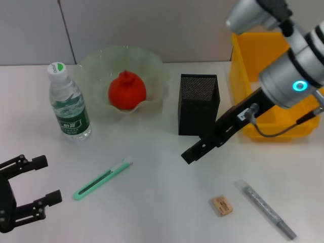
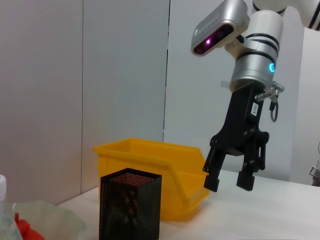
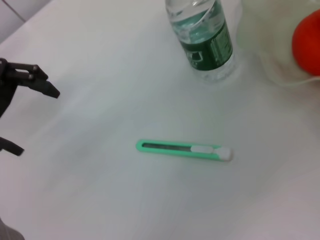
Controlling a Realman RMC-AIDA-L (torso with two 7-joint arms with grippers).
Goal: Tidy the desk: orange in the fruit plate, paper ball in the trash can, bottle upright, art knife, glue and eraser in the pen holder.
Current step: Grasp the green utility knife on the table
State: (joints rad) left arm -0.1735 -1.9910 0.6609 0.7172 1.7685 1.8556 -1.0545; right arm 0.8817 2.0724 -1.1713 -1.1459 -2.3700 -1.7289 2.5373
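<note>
Head view | white desk (image 1: 152, 202) | grey wall (image 1: 152, 25) | right claw (image 2: 228, 180) apart

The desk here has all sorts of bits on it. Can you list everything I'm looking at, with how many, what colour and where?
Water bottle: one, clear with green label and white cap, upright at the far left.
Fruit plate: one, pale translucent green, far centre.
Orange: one, orange-red, in the fruit plate.
Pen holder: one, black mesh, right of the plate.
Bin: one, yellow, far right.
Art knife: one, green and white, lying near centre-left.
Eraser: one, tan, near right.
Glue stick: one, grey, lying right of the eraser.
Left hand: one, black, open, near left corner.
Right hand: one, black, open, raised near the pen holder.
</note>
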